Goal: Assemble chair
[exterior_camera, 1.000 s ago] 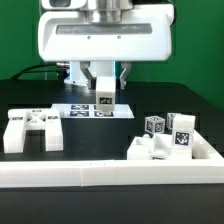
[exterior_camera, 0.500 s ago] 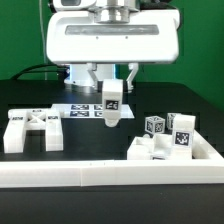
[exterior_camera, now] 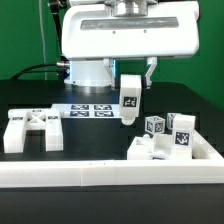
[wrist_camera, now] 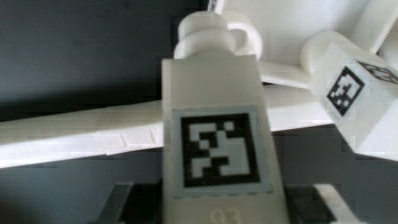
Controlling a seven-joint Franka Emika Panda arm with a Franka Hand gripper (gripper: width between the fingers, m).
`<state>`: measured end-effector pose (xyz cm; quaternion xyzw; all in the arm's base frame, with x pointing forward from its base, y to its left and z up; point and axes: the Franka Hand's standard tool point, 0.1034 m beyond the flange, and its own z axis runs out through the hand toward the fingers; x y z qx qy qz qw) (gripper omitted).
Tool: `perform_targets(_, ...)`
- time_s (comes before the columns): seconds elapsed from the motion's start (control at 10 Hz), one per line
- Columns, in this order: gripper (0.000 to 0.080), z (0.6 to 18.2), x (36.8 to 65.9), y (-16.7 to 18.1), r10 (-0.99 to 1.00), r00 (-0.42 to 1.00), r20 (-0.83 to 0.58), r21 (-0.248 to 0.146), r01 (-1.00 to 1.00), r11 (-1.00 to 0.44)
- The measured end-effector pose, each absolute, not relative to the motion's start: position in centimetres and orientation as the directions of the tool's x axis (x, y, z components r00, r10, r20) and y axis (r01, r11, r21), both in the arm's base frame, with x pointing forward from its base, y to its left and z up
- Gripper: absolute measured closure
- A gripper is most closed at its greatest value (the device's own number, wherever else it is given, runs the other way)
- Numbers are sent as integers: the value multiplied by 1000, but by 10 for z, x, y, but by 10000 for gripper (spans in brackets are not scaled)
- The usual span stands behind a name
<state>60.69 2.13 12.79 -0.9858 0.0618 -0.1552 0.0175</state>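
The gripper [exterior_camera: 130, 76] is clamped on the top of a leg [exterior_camera: 130, 100]. The leg hangs near upright with its tag facing the exterior camera and seems clear of the table [exterior_camera: 195, 105]. The arm comes down from above, wrist slightly tilted. The leg hangs by the marker board [exterior_camera: 85, 110], at its end on the exterior view's right and near the parts [exterior_camera: 165, 140] inside the frame [exterior_camera: 100, 175]. A panel [exterior_camera: 30, 130] lies well apart.

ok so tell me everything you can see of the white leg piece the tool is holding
The long white plastic leg block hangs near upright, gripped at its upper end by the tool, apparently clear of the black table. A black-and-white square tag sits on its broad face. The wrist view shows its lower end narrowing to a rounded peg. The surface looks matte. Nothing but the tool seems to touch it.
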Motion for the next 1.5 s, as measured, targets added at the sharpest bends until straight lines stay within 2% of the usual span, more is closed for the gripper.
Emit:
perform_targets(0.2,502,131,612,35,-129,940,317,-63,-115,-991)
perform_targets(0.3,502,136,619,39,-119,922,367,-63,-103,-993)
perform_targets(0.5,502,134,619,36,-111,862,495,-51,-98,-994)
perform_targets(1.0,502,127,618,44,-96,845,526,-48,-83,-995)
perform_targets(1.2,502,128,621,41,-86,785,614,-38,-79,-996)
perform_targets(1.5,502,121,619,45,-77,794,603,-34,-70,-997)
